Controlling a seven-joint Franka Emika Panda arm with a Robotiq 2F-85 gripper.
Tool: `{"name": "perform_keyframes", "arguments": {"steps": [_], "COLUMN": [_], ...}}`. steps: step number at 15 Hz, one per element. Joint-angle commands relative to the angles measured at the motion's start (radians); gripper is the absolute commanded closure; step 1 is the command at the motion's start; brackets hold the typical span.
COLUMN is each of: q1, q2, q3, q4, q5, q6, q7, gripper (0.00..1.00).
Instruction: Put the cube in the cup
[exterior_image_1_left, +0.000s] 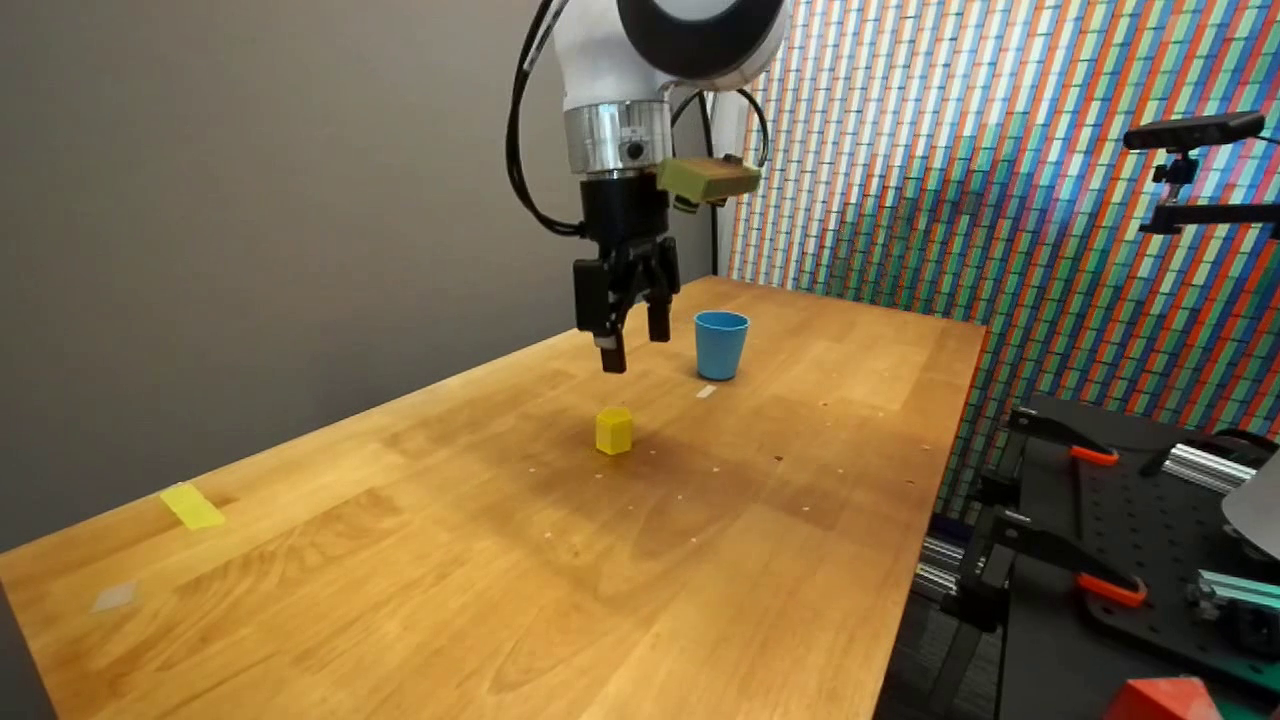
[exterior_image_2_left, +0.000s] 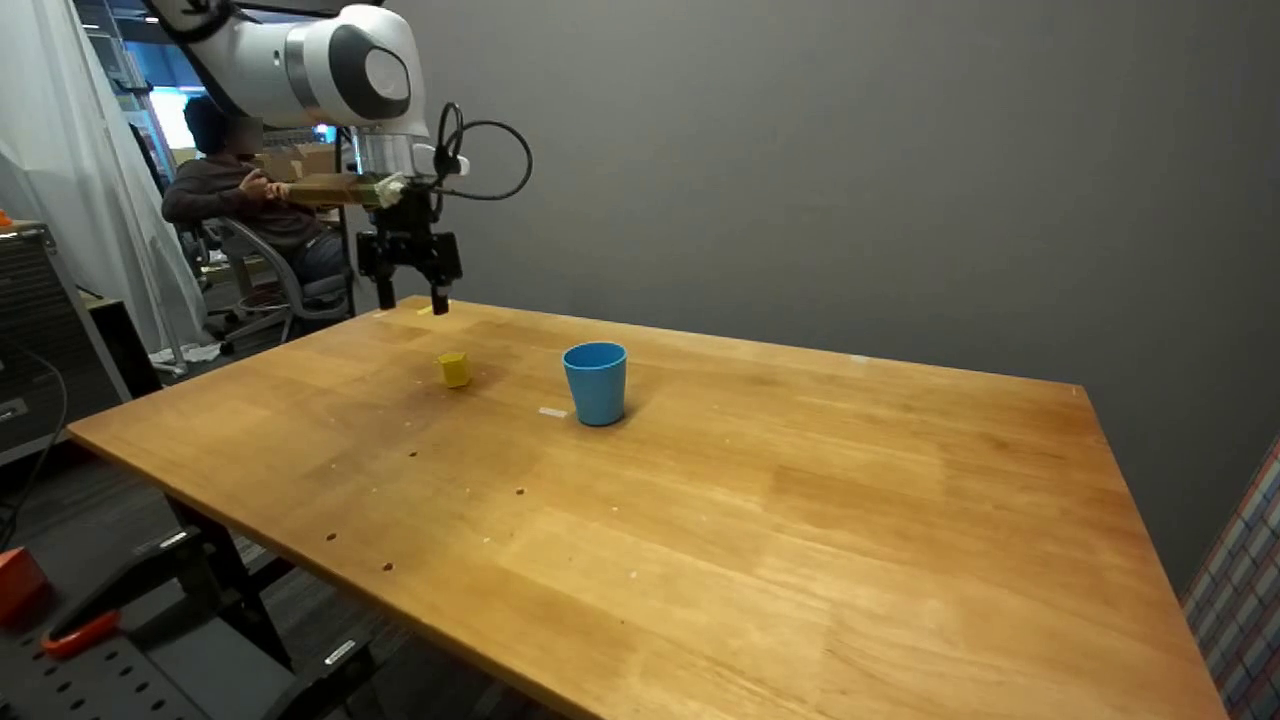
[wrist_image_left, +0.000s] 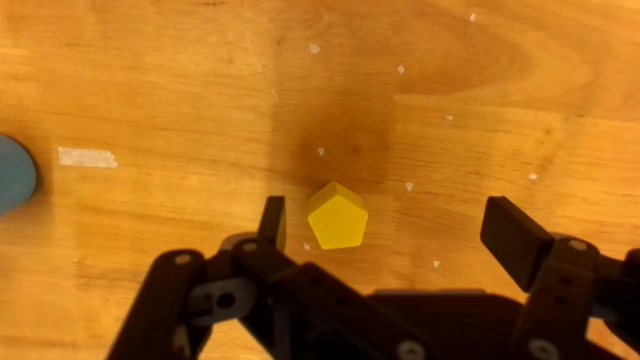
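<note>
The yellow cube (exterior_image_1_left: 613, 432) is a small block with a five-sided top. It stands on the wooden table in both exterior views (exterior_image_2_left: 455, 370). The blue cup (exterior_image_1_left: 720, 347) stands upright on the table, apart from the block; it also shows in an exterior view (exterior_image_2_left: 597, 388). My gripper (exterior_image_1_left: 636, 352) hangs above the table with its fingers pointing down, open and empty (exterior_image_2_left: 413, 306). In the wrist view the cube (wrist_image_left: 340, 220) lies between the open fingers (wrist_image_left: 385, 215), nearer the left finger and below them. The cup (wrist_image_left: 14, 175) is cut off at the left edge.
A flat yellow tape strip (exterior_image_1_left: 193, 506) lies near the table's wall-side edge. A pale tape piece (wrist_image_left: 87, 157) lies between cube and cup. A grey wall (exterior_image_2_left: 800, 180) runs along the table. A black side table with clamps (exterior_image_1_left: 1090, 450) stands beside it. A person (exterior_image_2_left: 240, 200) sits behind.
</note>
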Motion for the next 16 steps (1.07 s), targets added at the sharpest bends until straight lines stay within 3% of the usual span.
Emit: {"name": "perform_keyframes", "arguments": {"steps": [1, 7, 8, 9, 16], "q1": [0.022, 0.016, 0.016, 0.012, 0.006], "q2": [0.143, 0.3, 0.321, 0.33, 0.261], "q3": [-0.035, -0.062, -0.066, -0.061, -0.067], "q4": [0.14, 0.276, 0.296, 0.311, 0.294], "q5": [-0.022, -0.011, -0.015, -0.003, 0.066], "q6": [0.007, -0.011, -0.027, -0.051, -0.227], "q7": [0.007, -0.023, -0.028, -0.034, 0.037], "gripper": [0.0, 0.0, 0.25, 0.25, 0.8]}}
